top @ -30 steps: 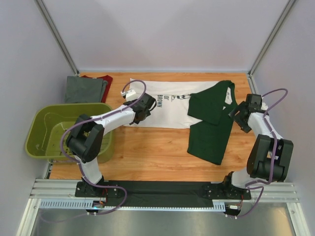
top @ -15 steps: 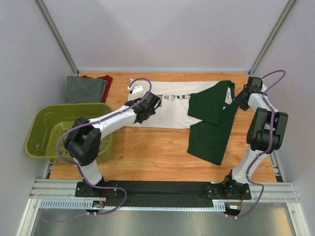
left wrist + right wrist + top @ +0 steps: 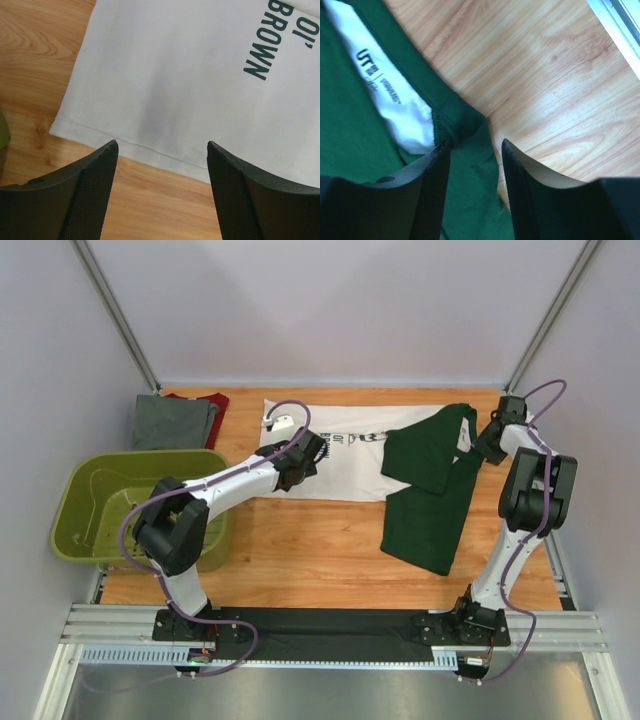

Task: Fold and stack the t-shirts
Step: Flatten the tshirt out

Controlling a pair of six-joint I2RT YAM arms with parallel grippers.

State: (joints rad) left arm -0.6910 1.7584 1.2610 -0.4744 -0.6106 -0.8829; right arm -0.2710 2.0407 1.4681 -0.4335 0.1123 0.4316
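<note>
Right fingers (image 3: 432, 190) advanced, part-open astride green collar (image 3: 465, 120) near table edge (image 3: 612, 37), left fingers (image 3: 95, 185) released above white hem (image 3: 150, 155).

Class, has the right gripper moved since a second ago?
Yes: the right gripper moved toward the far table edge, up to the shirt collar.

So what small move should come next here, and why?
Probably close the right tool fully on the green shoulder edge of the white cloth t-shirt with dark green collar and shoulders: its jaws straddle that edge with a gap, while the left tool hangs open above the hem.
</note>
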